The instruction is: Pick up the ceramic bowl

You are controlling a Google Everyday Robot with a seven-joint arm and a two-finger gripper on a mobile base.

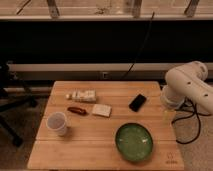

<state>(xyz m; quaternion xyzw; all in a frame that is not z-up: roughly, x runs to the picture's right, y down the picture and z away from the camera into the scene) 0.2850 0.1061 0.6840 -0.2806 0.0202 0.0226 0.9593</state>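
Observation:
The ceramic bowl [134, 141], wide, shallow and glossy green with a paler inside, rests on the wooden table [100, 150] near its front right corner. The white arm [187, 85] reaches in from the right. Its gripper [168, 114] hangs at the table's right edge, up and to the right of the bowl and clear of it. The gripper is open and holds nothing.
A white cup [57, 123] stands at the front left. Further back lie a small red item [77, 110], a pale bottle on its side [83, 95], a white block [101, 110] and a black phone-like slab [138, 102]. An office chair [10, 100] is left of the table.

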